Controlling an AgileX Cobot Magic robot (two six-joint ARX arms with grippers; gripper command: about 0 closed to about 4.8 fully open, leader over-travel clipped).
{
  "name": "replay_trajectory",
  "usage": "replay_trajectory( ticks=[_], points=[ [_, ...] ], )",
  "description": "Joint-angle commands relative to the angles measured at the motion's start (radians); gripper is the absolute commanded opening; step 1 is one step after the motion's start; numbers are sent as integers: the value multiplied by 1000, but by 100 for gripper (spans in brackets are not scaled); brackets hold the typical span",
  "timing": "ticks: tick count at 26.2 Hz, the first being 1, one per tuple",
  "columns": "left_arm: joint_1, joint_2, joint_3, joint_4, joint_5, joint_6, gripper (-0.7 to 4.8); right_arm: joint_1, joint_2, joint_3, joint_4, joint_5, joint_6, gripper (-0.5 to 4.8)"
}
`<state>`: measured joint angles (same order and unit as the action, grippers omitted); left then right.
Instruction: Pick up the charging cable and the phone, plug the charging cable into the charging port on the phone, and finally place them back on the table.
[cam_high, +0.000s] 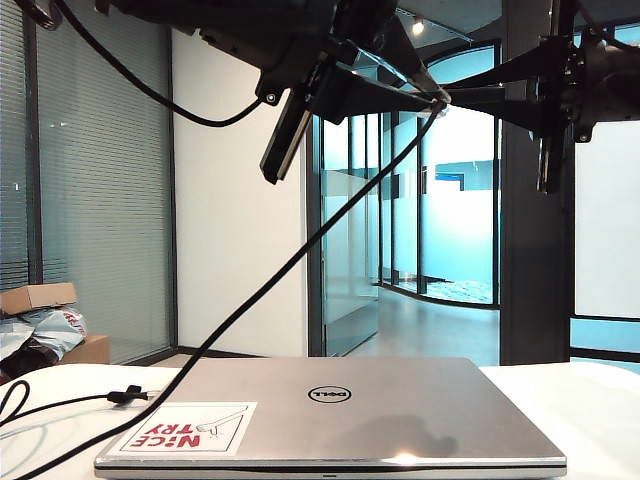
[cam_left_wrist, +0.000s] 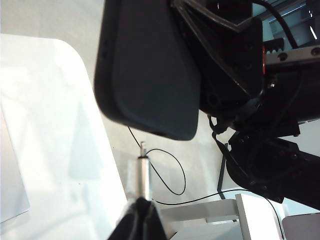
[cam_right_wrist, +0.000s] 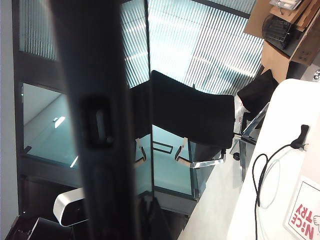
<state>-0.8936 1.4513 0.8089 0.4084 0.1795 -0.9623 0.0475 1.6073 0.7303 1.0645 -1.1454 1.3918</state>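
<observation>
Right jaws clamp the phone (cam_left_wrist: 150, 75); left jaws (cam_left_wrist: 137, 220) pinch the charging cable (cam_high: 300, 255), its silver plug (cam_left_wrist: 142, 172) pointing lengthwise just short of the charging port (cam_right_wrist: 98, 125).

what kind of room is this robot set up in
Most likely an office or lab: a closed silver Dell laptop on a white table, glass partition walls with slatted blinds, and a black office chair nearby.
</observation>
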Motion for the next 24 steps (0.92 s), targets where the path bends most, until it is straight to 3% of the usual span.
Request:
replay_trajectory(
  ticks=[1,15,24],
  points=[
    [-2,-3,4,32,2,1,-7,2,-9,8,40,-10,-5,-4],
    [-2,-3,4,42,2,1,-7,24,-9,8,40,-8,-23,-4],
    [-2,-3,4,42,1,2,-7,23,-9,8,40,-82,-57,-4]
  ],
)
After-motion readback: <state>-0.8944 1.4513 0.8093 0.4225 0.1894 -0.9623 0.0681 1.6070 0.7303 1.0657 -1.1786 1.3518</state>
